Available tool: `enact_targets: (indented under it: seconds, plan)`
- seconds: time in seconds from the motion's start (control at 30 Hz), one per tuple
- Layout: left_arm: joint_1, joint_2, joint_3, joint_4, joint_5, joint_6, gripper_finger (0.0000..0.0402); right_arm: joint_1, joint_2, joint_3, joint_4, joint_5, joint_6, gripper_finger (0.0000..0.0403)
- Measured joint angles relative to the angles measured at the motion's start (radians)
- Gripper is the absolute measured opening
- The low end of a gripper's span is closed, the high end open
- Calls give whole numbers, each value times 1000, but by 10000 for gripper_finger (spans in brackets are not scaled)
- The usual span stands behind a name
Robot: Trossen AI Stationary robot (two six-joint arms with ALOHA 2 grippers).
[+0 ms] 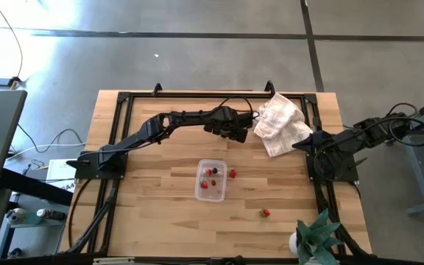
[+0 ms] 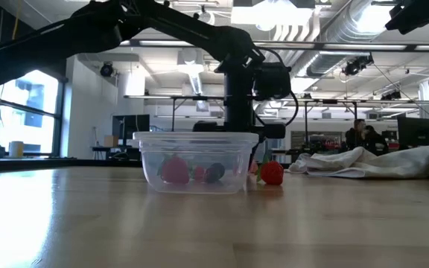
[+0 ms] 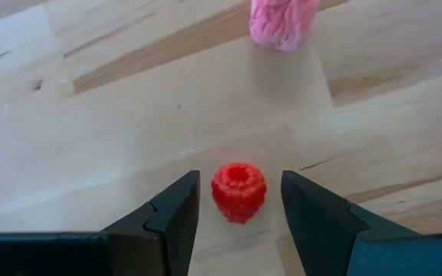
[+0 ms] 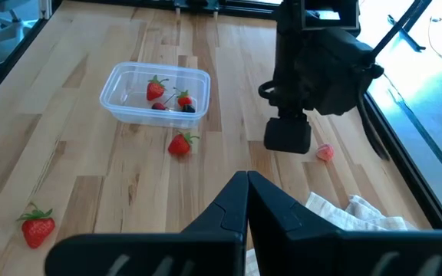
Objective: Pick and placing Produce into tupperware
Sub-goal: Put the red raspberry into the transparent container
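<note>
From above, one clear, round-cornered tupperware [image 1: 211, 180] sits mid-table on the pale wooden planks [image 1: 160, 213], holding a few red pieces and one dark one; one strawberry [image 1: 232, 174] lies just beside its right wall and another [image 1: 265, 213] lies well apart toward the near right. A crumpled white checked cloth [image 1: 280, 124] lies at the far right. The left gripper [image 1: 239, 134] hangs beyond the container, just left of the cloth; the right gripper [image 1: 298, 146] rests at the right edge by the cloth. At table height, the translucent tub [image 2: 196, 161] shows red and dark fruit through its wall, one strawberry [image 2: 272, 173] lies just to its side, and the rumpled cloth [image 2: 378, 161] lies beyond. The left wrist view shows the two dark fingers [image 3: 171, 218] standing wide apart, with one bumpy, hollow-topped red raspberry [image 3: 238, 192] between them on the wood, touched by neither; a pale pink lumpy piece [image 3: 283, 21] lies farther off. The right wrist view shows that arm's fingers [image 4: 275, 215] pressed together, empty, with the container [image 4: 156, 93], two loose green-topped strawberries [image 4: 179, 144] [image 4: 37, 225] and a small pink piece [image 4: 324, 152] ahead.
</note>
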Motion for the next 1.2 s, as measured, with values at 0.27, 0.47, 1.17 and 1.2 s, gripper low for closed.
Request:
enact_targets:
  seconds: [0.27, 0.47, 1.17, 1.2]
  plan:
    - [9, 0, 0, 9, 16, 18, 172, 0, 0, 0, 0, 0, 0, 0]
    - [7, 0, 0, 6, 26, 19, 172, 0, 0, 0, 0, 0, 0, 0]
    - [7, 3, -1, -23, 43, 18, 172, 0, 0, 0, 0, 0, 0, 0]
    - [7, 5, -1, -22, 42, 18, 172, 0, 0, 0, 0, 0, 0, 0]
